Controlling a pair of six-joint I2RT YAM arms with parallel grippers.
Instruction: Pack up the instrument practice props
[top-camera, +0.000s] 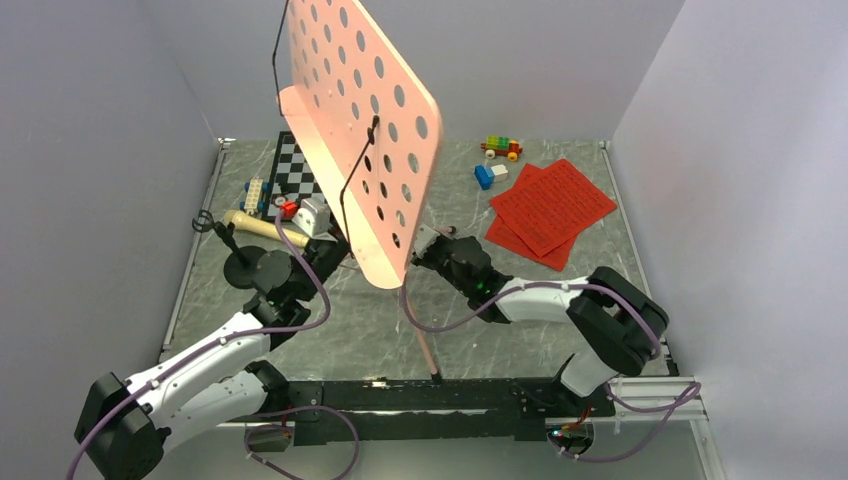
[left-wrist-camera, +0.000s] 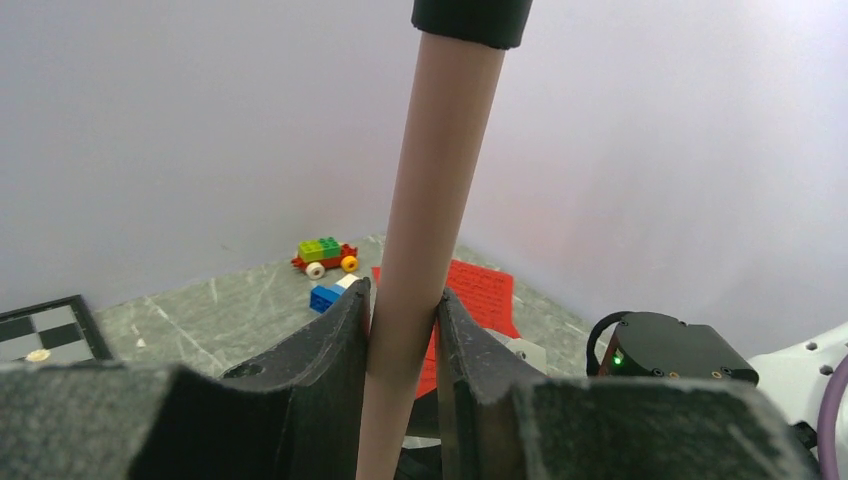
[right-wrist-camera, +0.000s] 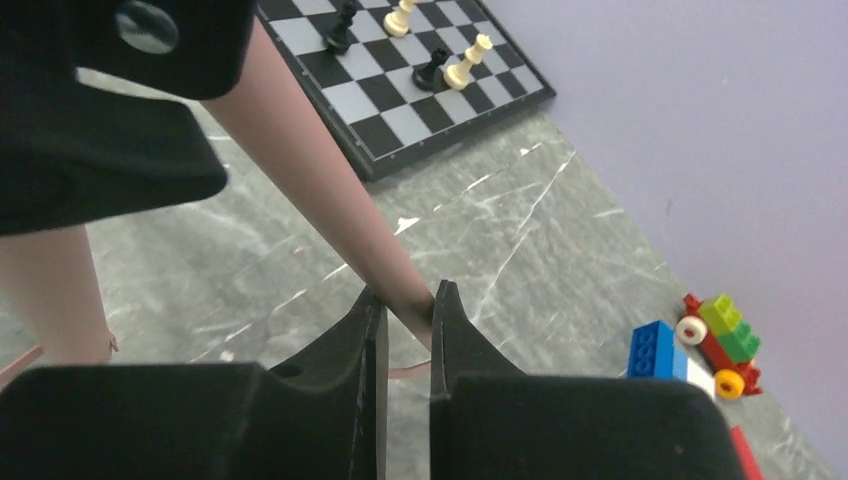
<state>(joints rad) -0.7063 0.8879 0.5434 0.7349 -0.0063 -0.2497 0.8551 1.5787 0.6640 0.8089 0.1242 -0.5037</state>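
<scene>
The big pink perforated music stand (top-camera: 360, 130) stands tilted in mid-table. In the left wrist view its pink pole (left-wrist-camera: 420, 240) runs up between the fingers of my left gripper (left-wrist-camera: 403, 310), which is shut on it. One pink tripod leg (right-wrist-camera: 330, 190) slants down from the black hub, and my right gripper (right-wrist-camera: 408, 310) pinches it partway along. From above, the left gripper (top-camera: 332, 250) and right gripper (top-camera: 428, 245) sit either side of the stand's lower edge. The cream microphone (top-camera: 255, 225) lies at the left beside its black round base (top-camera: 270, 268). Red sheet-music pages (top-camera: 548, 208) lie back right.
A chessboard (top-camera: 300, 165) with pieces sits behind the stand, partly hidden by it. Toy bricks (top-camera: 500, 148) and a blue brick (top-camera: 484, 176) lie near the back wall. Another pink leg (top-camera: 427, 350) reaches toward the near edge. Grey walls close in the table on three sides.
</scene>
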